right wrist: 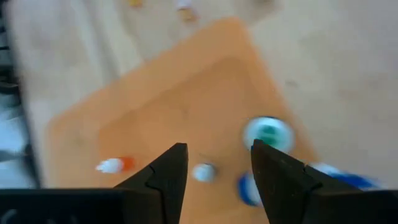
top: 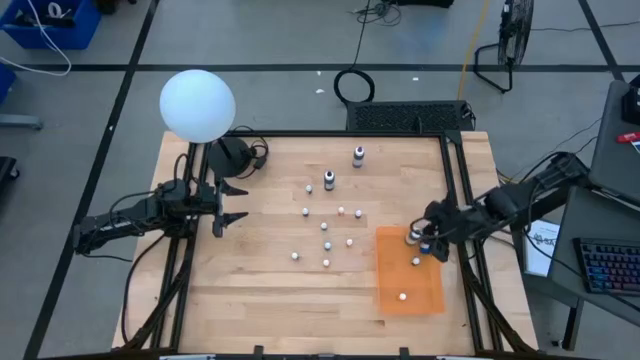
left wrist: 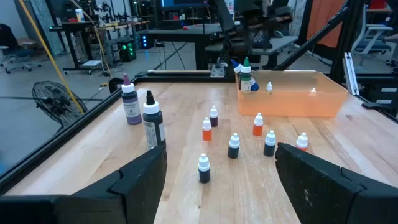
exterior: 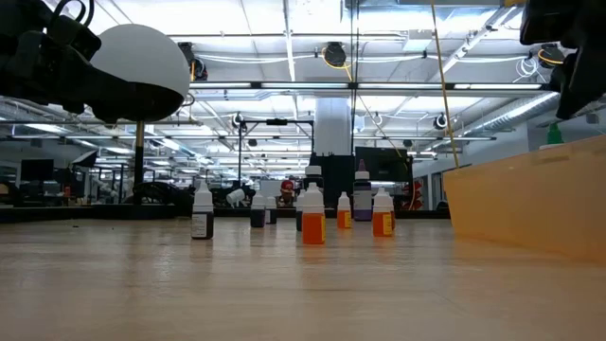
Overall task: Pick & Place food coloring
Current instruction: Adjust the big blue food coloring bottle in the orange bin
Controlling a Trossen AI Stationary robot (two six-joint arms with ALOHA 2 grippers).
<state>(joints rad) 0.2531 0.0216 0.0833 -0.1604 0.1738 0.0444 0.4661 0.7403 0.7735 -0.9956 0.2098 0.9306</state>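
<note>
Over the orange bin [top: 409,272] at four o'clock, the right gripper [top: 424,241] is hovering, fingers parted, beside a green-topped bottle [left wrist: 246,76], while the left gripper [top: 228,203] is waiting, fingers spread, at nine o'clock.

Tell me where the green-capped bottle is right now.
In the high view, the green-capped bottle stands in the orange tray, at its far corner on the table's right side, under the right claw.

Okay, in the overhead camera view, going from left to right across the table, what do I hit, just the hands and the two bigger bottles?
left hand → big black bottle → big purple bottle → right hand
</note>
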